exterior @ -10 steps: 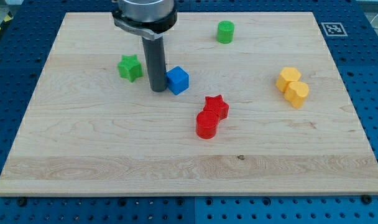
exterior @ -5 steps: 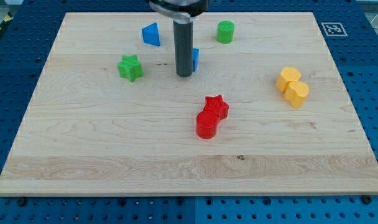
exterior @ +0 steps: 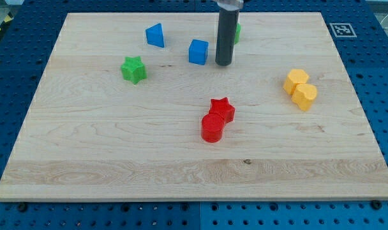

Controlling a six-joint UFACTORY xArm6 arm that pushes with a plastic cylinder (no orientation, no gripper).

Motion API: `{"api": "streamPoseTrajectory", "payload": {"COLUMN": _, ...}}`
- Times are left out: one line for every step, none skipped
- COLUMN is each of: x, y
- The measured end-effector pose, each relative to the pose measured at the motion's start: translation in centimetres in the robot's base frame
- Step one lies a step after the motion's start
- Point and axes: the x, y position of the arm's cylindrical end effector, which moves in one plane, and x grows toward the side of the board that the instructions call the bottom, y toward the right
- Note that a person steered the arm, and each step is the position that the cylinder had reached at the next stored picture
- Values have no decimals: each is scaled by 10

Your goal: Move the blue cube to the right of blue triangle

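The blue cube [exterior: 198, 52] lies on the wooden board [exterior: 117, 147] near the view's top centre. The blue triangle [exterior: 155, 35] lies to its upper left, a block's width away. My tip [exterior: 223, 64] rests on the board just to the right of the blue cube, a small gap apart from it. The rod rises out of the view's top edge.
A green cylinder [exterior: 237, 32] is mostly hidden behind the rod. A green star [exterior: 134, 69] lies at the left. A red star [exterior: 221, 108] and red cylinder [exterior: 212, 127] touch near the centre. Two yellow blocks [exterior: 300, 89] touch at the right.
The blue cube has been pushed up and to the right, nearer the blue triangle. My tip has moved from the cube's left side to its right side.
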Motion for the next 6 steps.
{"api": "streamPoseTrajectory", "payload": {"x": -22, "y": -19}}
{"api": "streamPoseTrajectory", "payload": {"x": -26, "y": -47}}
{"api": "streamPoseTrajectory", "payload": {"x": -34, "y": -40}}
{"api": "streamPoseTrajectory", "payload": {"x": -30, "y": -6}}
{"api": "streamPoseTrajectory", "payload": {"x": -9, "y": 10}}
{"api": "streamPoseTrajectory", "payload": {"x": -4, "y": 10}}
